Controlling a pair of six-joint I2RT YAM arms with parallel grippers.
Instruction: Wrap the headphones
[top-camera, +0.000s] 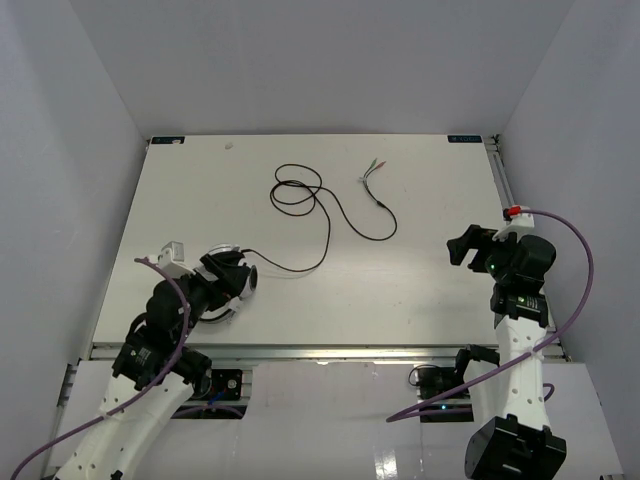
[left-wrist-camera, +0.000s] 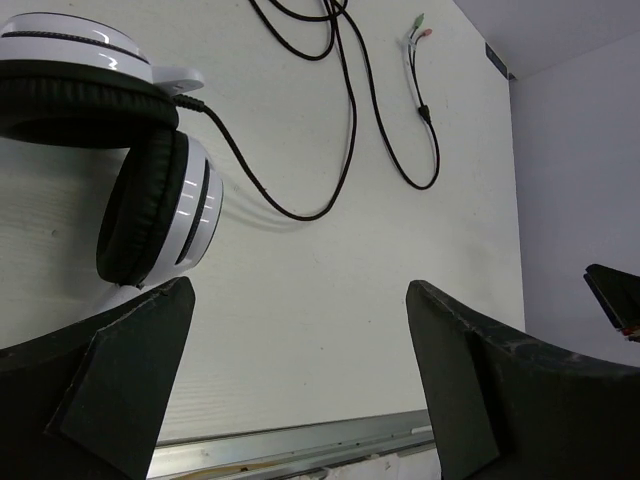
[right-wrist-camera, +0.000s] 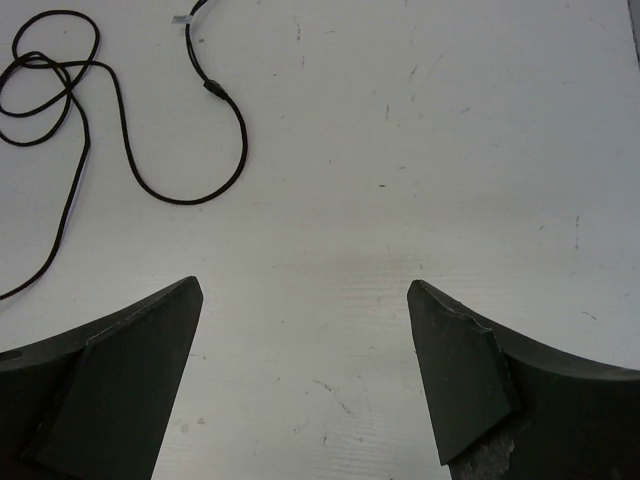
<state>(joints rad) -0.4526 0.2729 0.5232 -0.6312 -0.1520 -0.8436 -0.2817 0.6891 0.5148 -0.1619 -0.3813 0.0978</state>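
Observation:
The headphones (top-camera: 246, 285) lie at the table's front left, white with black pads; the left wrist view shows both ear cups (left-wrist-camera: 165, 210) at upper left. Their thin black cable (top-camera: 325, 215) runs from the cups, loops at the back middle and ends in small coloured plugs (top-camera: 372, 168). The cable (left-wrist-camera: 350, 120) and the plugs (left-wrist-camera: 420, 25) also show in the left wrist view. My left gripper (top-camera: 238, 268) is open and empty, well above the ear cups (left-wrist-camera: 300, 300). My right gripper (top-camera: 462, 248) is open and empty over bare table, right of the cable (right-wrist-camera: 305, 290). The cable's far loop (right-wrist-camera: 130, 150) lies at the upper left of the right wrist view.
White table (top-camera: 420, 290) with a metal rail (top-camera: 330, 352) along its front edge and grey walls on three sides. Thick purple arm cables (top-camera: 575, 250) hang by both arms.

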